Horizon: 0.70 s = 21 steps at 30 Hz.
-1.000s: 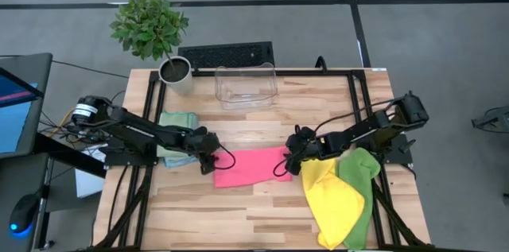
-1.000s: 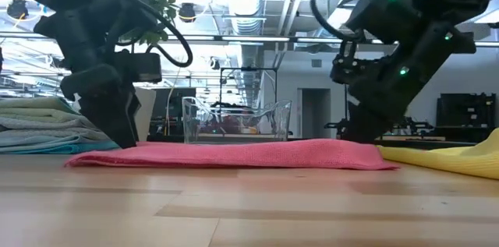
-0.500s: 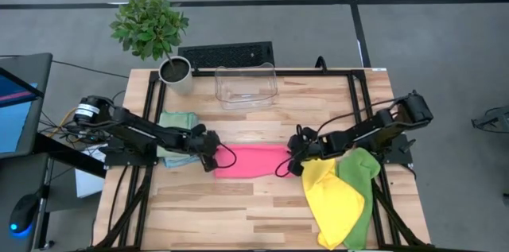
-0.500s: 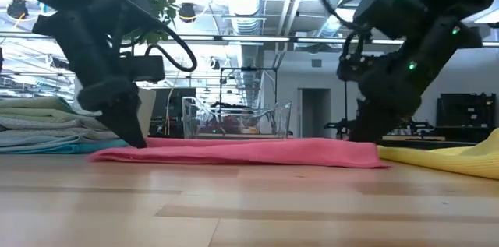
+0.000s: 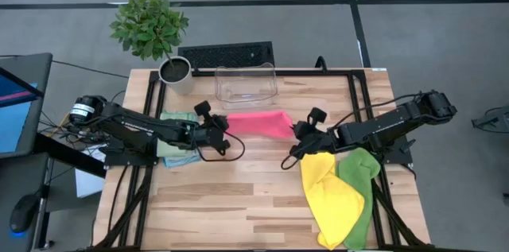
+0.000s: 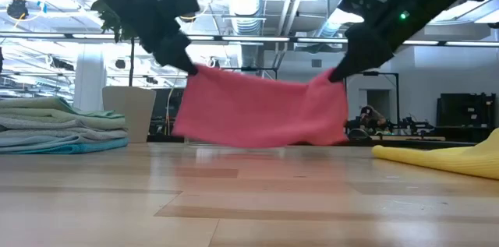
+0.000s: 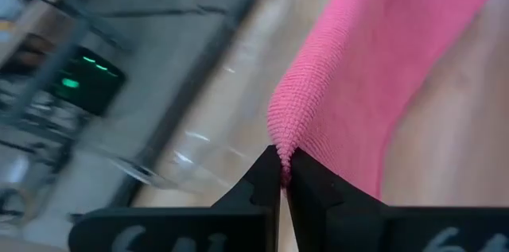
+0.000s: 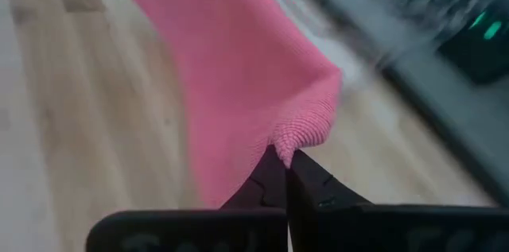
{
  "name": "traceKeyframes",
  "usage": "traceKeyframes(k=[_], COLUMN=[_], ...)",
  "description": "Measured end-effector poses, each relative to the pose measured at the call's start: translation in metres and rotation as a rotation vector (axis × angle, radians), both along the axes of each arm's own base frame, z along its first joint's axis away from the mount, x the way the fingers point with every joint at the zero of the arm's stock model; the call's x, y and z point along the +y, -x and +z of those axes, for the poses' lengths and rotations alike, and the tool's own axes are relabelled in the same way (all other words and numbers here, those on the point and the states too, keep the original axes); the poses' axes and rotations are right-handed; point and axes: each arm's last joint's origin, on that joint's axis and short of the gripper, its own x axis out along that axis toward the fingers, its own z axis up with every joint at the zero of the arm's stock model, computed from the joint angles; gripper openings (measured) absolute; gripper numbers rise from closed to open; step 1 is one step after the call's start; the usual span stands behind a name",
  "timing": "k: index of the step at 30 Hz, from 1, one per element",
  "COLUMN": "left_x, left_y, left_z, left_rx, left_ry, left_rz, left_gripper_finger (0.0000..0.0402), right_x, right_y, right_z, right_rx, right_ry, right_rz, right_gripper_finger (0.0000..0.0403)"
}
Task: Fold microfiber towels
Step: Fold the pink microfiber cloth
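Left gripper [image 5: 222,124]: clamped on one top corner of the pink towel [image 5: 256,123], near the table's middle, a little toward 11 o'clock; its wrist view shows the two dark fingers [image 7: 262,179] pinched together on a bunched fold of pink cloth.
Right gripper [image 5: 299,129]: clamped on the opposite top corner, a little toward 1 o'clock of the middle; fingers [image 8: 274,174] pressed together on the fabric.
Pink towel: lifted and hanging between the two grippers; in the low view [image 6: 261,109] it drapes like a curtain with a slight sag along its top edge.
Clear bin [image 5: 246,85]: at 12 o'clock near the far table edge, just beyond the raised towel; nothing visible inside it.
Plant pot [image 5: 175,73]: at 11 o'clock, holding a leafy green plant [image 5: 149,24].
Folded stack [image 5: 178,153]: pale green and teal towels at 9 o'clock, partly under the left arm.
Unfolded pile: yellow towel [image 5: 332,196] lying against a lime green towel [image 5: 362,184] at 4 o'clock, reaching the near edge.
Open room: bare wooden table [image 5: 238,204] from the middle toward 6 and 7 o'clock.
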Motion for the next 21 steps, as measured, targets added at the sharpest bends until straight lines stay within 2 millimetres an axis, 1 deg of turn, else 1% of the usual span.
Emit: traceKeyframes(k=[2,5,9,12,14,17,21], left_x=[-0.001,-0.006,-0.021,-0.041,-0.058,-0.083,-0.113], left_y=[0.000,0.002,0.016,0.030,0.038,0.046,0.055], left_z=[0.002,-0.004,-0.033,-0.052,-0.056,-0.056,-0.054], left_rx=[-0.011,-0.013,0.001,-0.018,-0.050,-0.105,-0.158], left_ry=[-0.050,-0.064,-0.011,0.045,0.086,0.141,0.230], left_rz=[0.024,0.027,0.011,-0.016,-0.054,-0.123,-0.250], left_gripper_finger=[0.0004,0.0004,0.0004,0.0004,0.0004,0.0004,0.0004], right_x=[0.004,0.016,0.044,0.070,0.089,0.118,0.151], right_y=[-0.003,-0.007,-0.008,-0.005,-0.003,-0.003,-0.014], right_z=[0.001,-0.007,-0.033,-0.051,-0.058,-0.058,-0.052], right_rx=[0.023,0.055,0.117,0.112,0.100,0.070,0.027], right_ry=[0.061,0.077,0.065,0.035,0.028,0.037,0.024], right_rz=[0.025,0.071,0.133,0.177,0.195,0.242,0.297], right_gripper_finger=[0.0010,0.0010,0.0010,0.0010,0.0010,0.0012,0.0017])
